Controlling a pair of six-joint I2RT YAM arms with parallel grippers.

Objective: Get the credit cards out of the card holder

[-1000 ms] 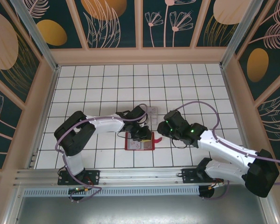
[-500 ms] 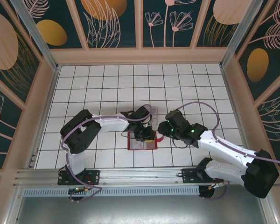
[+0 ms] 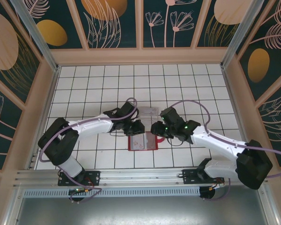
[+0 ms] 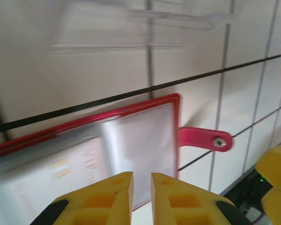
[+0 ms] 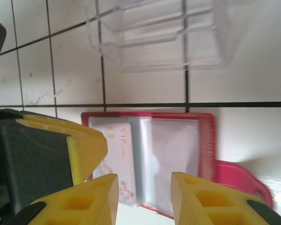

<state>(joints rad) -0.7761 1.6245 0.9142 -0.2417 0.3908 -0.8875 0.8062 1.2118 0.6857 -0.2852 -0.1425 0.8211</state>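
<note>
A red folding card holder (image 3: 142,143) lies open on the white tiled table (image 3: 93,84), just below the middle of the top view. A clear square plastic tray (image 3: 149,111) sits a little above it, apart from it.

The left gripper (image 3: 136,127) hangs over the holder's upper left edge and the right gripper (image 3: 154,130) over its upper right corner. The two are near each other.

In the left wrist view, the left gripper (image 4: 141,183) comes up from the bottom edge. Its yellow fingers (image 4: 117,190) are almost together, with only a thin slit between them and nothing in it. The card holder (image 4: 175,101) crosses the middle of the frame, its grey-lined clear pockets facing up and its small red closing tab (image 4: 206,139) pointing right. Motion blur softens the left pocket, where a pale credit card (image 4: 61,168) with reddish print shows faintly. The clear tray (image 4: 145,28) is a blur along the top.

In the right wrist view, the right gripper (image 5: 143,194) sits at the bottom centre. Its yellow fingers (image 5: 201,199) stand apart and hold nothing. Between them, the card holder (image 5: 207,140) lies in the lower middle. The pale card (image 5: 118,161), printed "VIP", is in the left pocket, and I cannot tell whether the right pocket holds one. The left gripper's yellow finger (image 5: 84,147) juts in from the left over the holder's left edge. The tray (image 5: 159,37) sits in the upper part of the frame.
</note>
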